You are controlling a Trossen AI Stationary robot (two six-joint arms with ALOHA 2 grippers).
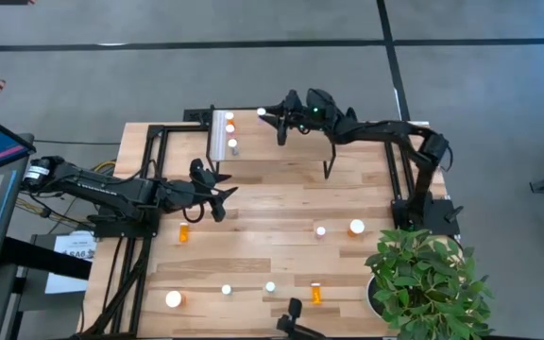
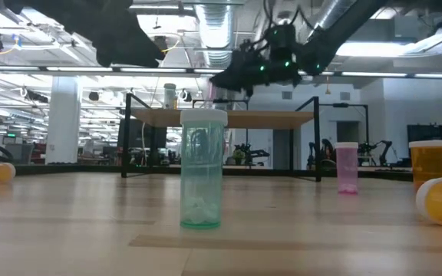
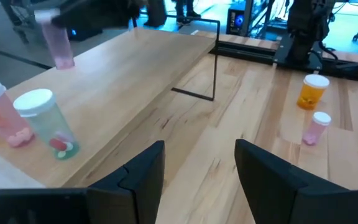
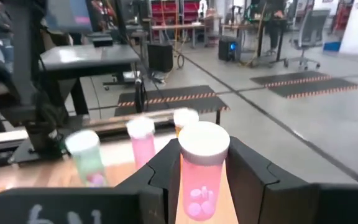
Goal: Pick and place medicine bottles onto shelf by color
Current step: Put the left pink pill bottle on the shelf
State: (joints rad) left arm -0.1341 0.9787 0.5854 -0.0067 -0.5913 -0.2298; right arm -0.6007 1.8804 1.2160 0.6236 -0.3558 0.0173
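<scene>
**Q:** What did each gripper have at that moment?

**A:** I saw my right gripper (image 4: pixel 202 171) clamped on a pink bottle (image 4: pixel 201 180) with a white cap, one finger on each side of its body. In the high view that gripper (image 1: pixel 277 121) sat at the upper middle of the frame, over the shelf (image 1: pixel 281 151). My left gripper (image 3: pixel 199 165) carried nothing; its fingers stood apart with bare wood between them. From above it (image 1: pixel 217 198) lay left of centre, just below the shelf's lower edge.

**Q:** Where were the bottles?

**A:** Three stood in a column at the shelf's left end beside the white strip (image 1: pixel 219 135): the top one (image 1: pixel 229 117), a pink one (image 1: pixel 229 128) and the lowest (image 1: pixel 233 144). On the table, an orange bottle (image 1: pixel 183 232) lay below the left gripper. Right of centre stood a small white-capped one (image 1: pixel 320 229) and a wider one (image 1: pixel 357 227). Along the bottom of the frame I counted a wide cap (image 1: pixel 173 298), two small caps (image 1: pixel 226 289) (image 1: pixel 270 286) and an orange bottle (image 1: pixel 315 294). A plant (image 1: pixel 428 283) filled the lower right corner.
</scene>
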